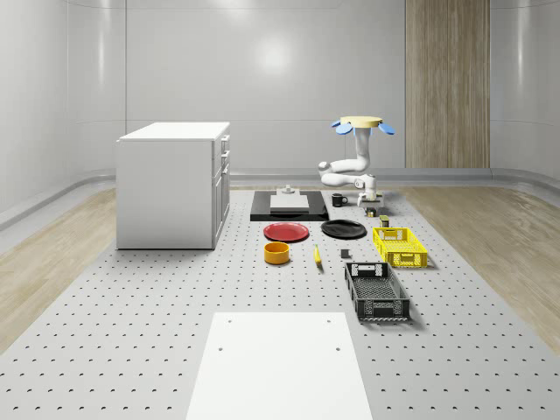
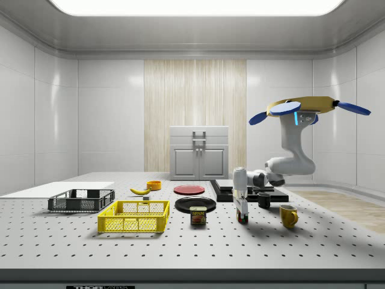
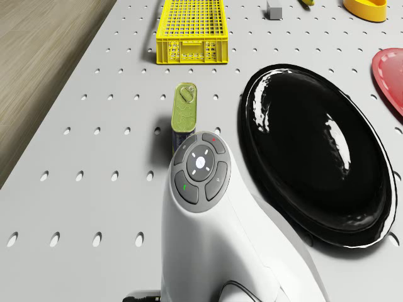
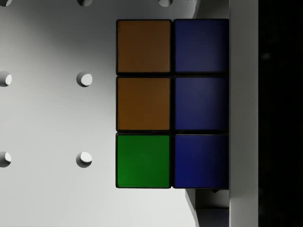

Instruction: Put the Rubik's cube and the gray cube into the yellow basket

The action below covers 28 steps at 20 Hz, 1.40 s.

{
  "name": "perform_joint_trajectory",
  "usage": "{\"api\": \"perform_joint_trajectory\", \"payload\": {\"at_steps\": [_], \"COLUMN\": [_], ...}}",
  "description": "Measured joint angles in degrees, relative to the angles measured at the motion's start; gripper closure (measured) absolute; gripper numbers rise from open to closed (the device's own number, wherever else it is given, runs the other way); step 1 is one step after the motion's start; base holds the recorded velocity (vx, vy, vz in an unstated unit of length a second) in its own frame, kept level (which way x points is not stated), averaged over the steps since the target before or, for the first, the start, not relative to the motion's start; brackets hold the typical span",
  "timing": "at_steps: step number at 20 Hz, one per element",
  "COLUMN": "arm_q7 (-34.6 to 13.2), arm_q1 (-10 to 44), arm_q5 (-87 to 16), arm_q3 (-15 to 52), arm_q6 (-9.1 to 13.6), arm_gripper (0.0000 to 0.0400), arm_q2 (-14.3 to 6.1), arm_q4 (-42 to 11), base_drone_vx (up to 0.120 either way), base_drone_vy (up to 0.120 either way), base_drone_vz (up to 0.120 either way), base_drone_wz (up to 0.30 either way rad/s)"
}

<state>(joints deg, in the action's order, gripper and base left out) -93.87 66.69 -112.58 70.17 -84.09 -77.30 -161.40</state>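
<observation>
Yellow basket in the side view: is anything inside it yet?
No. The yellow basket looks empty through its mesh walls, and the Rubik's cube lies on the perforated table.

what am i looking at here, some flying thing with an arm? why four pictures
It is a simulated drone carrying a white robot arm with a two-finger gripper. It hovers over the far end of a perforated table. Two cameras watch from outside: one from the near end of the table, one from the side. One sits on the drone, one on the wrist. The gripper is down at a Rubik's cube, seen close from the wrist. Nearby lie a yellow basket, a black basket, black plate, red plate, a tin and a small gray cube. Whether the cube is gripped is unclear.
</observation>
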Motion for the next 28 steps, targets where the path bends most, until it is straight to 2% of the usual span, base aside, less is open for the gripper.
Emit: {"api": "perform_joint_trajectory", "payload": {"at_steps": [4,9,16,19,23,28], "arm_q7": [-0.56,-1.25,-1.76,-1.9,-2.06,-2.23], "arm_q1": [0.21,0.59,1.02,1.17,1.34,1.53], "arm_q5": [2.37,5.69,7.82,8.28,8.73,9.16], "arm_q3": [2.36,5.66,7.5,7.81,8.05,8.24], "arm_q6": [0.61,1.29,0.77,0.34,-0.28,-1.06], "arm_gripper": [0.0073,0.0076,0.0077,0.0077,0.0077,0.0077], "arm_q2": [-0.26,-0.71,-1.82,-2.35,-3.06,-3.92], "arm_q4": [-0.52,-1.08,-1.24,-1.24,-1.22,-1.19], "base_drone_vx": [0.0,0.0,0.006,0.12,0.12,0.12], "base_drone_vy": [0.0,0.0,0.0,0.0,0.0,0.104], "base_drone_vz": [0.02,0.12,0.12,0.12,0.0,0.0], "base_drone_wz": [0.0,0.0,0.0,0.0,0.0,0.0]}}
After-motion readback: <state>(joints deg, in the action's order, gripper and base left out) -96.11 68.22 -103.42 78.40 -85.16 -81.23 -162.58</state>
